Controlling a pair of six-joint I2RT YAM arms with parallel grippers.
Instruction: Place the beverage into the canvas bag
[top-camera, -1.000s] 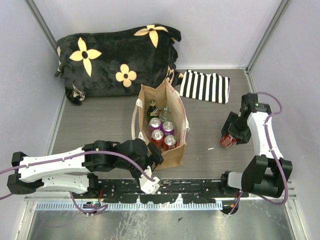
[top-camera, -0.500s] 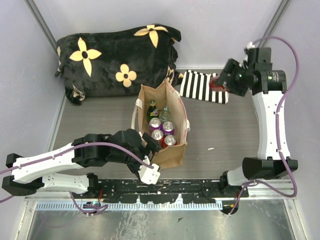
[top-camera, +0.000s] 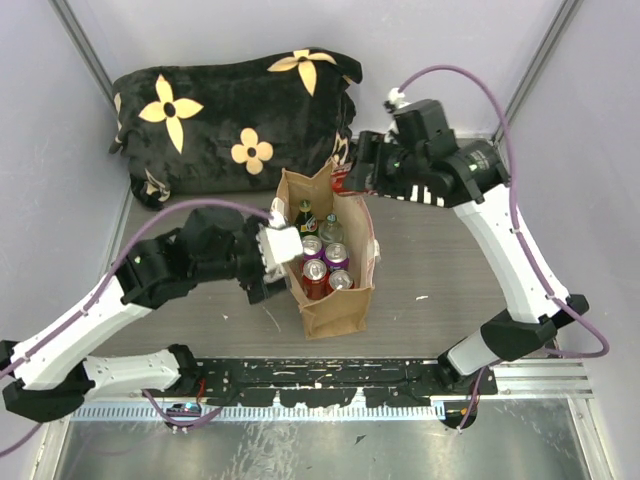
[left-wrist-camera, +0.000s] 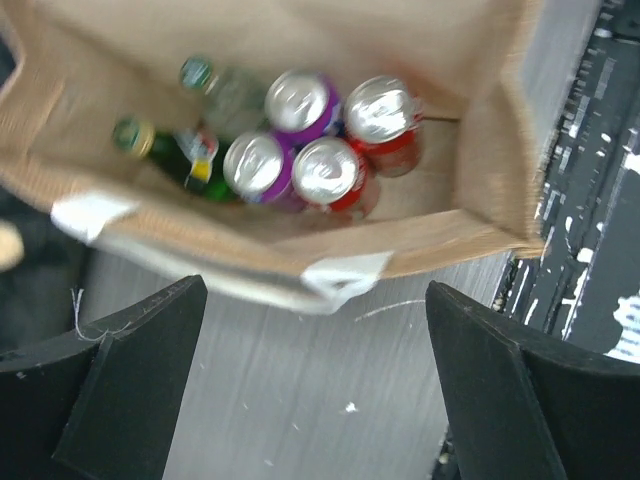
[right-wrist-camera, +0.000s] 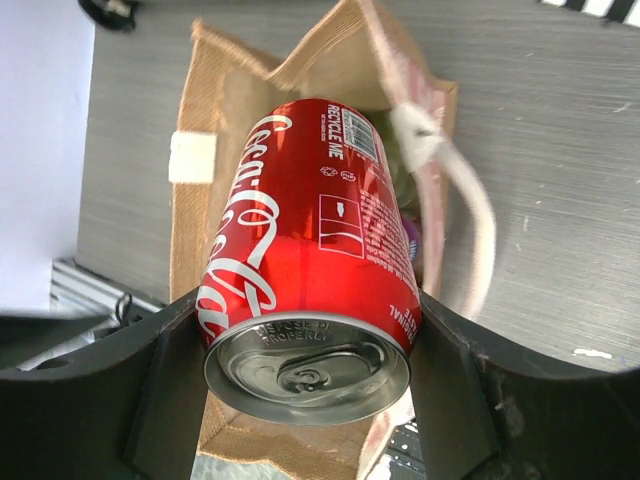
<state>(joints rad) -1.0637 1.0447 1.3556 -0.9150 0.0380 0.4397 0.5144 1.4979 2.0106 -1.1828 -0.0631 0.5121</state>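
Grey wood-grain table (top-camera: 440, 260) and pale lilac walls (top-camera: 450, 60) surround my hands. My right wrist view shows my right gripper (right-wrist-camera: 310, 375) clamped on the red cola can (right-wrist-camera: 310, 220), with the canvas bag (right-wrist-camera: 215, 120) below it; the left shows my left gripper (left-wrist-camera: 312, 300) spread apart beside that bag. The bag is tan, upright, open-topped, white-strapped, holding cans (left-wrist-camera: 325, 170) and bottles (left-wrist-camera: 165, 150).
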